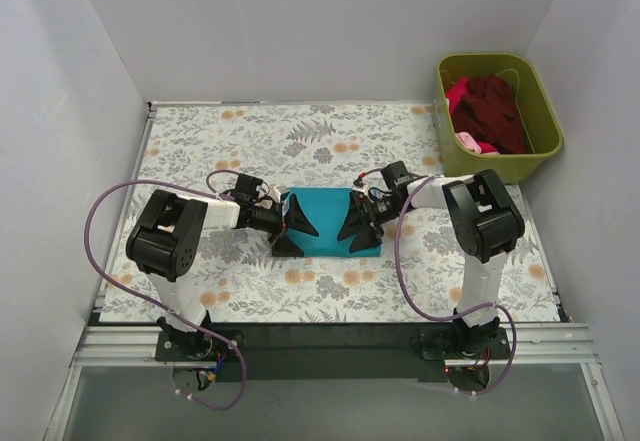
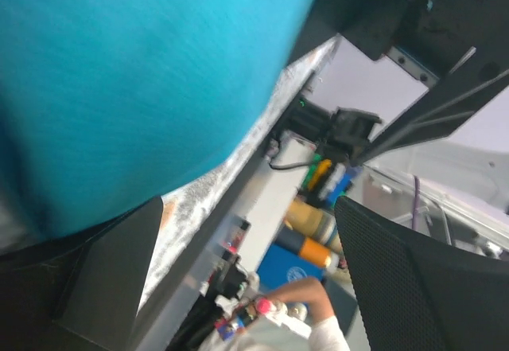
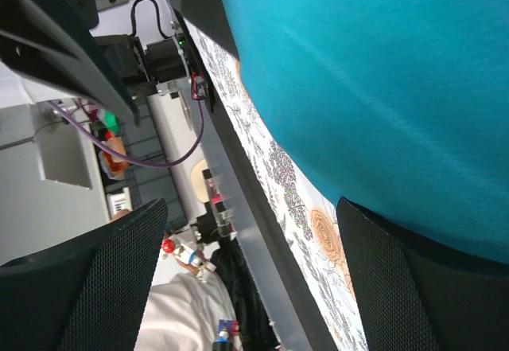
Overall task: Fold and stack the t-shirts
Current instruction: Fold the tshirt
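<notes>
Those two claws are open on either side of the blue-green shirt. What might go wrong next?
The left gripper and right gripper flank the folded teal t-shirt, jaws open. Closing there might catch only a top layer and pull the fold apart, or pinch the floral table cover too. The maroon cloth in the olive-green bin lies bunched with pink cloth, so a grab may lift both.

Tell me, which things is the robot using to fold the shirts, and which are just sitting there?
For the job: teal t-shirt, flat between the open left gripper and right gripper; dark red t-shirt and pink cloth, heaped together.
Just there: olive-green bin holding that heap, flowery table cover, purple cables.
</notes>
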Action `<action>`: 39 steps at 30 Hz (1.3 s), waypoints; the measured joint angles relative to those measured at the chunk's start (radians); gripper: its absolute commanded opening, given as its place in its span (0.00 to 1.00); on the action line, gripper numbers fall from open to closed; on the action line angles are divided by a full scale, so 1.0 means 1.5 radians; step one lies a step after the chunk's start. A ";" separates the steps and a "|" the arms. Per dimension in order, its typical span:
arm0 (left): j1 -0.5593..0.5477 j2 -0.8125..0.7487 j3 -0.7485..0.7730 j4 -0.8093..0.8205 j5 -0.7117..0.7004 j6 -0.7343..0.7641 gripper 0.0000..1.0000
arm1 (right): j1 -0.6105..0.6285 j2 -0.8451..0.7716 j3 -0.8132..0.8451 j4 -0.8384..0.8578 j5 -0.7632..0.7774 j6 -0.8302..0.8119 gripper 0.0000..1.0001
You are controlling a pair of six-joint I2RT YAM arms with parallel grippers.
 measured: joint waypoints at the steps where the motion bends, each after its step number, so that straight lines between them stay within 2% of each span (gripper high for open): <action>1: 0.005 0.000 0.000 0.004 0.000 -0.001 0.90 | -0.003 0.008 0.000 -0.002 -0.005 -0.003 0.93; 6: 0.018 -0.004 -0.008 0.021 0.000 0.000 0.89 | -0.012 0.016 0.001 -0.029 -0.021 -0.052 0.91; 10: 0.019 -0.033 -0.025 0.003 0.008 0.010 0.87 | -0.013 0.000 0.015 -0.104 -0.020 -0.120 0.91; 14: -0.001 -0.140 -0.023 -0.020 0.007 0.034 0.84 | -0.013 -0.084 0.054 -0.160 -0.011 -0.161 0.91; 19: -0.066 -0.232 0.021 0.020 -0.023 0.064 0.84 | -0.013 -0.168 0.093 -0.120 0.017 -0.164 0.91; 25: -0.093 -0.157 0.006 0.106 -0.062 0.062 0.95 | -0.012 -0.144 0.049 -0.043 0.031 -0.141 0.95; 31: -0.098 -0.060 -0.048 0.130 -0.109 0.055 0.98 | -0.012 -0.099 -0.022 -0.021 0.069 -0.135 0.96; 39: -0.093 -0.076 -0.060 0.140 -0.097 0.059 0.98 | -0.022 -0.079 -0.028 -0.038 0.089 -0.198 0.96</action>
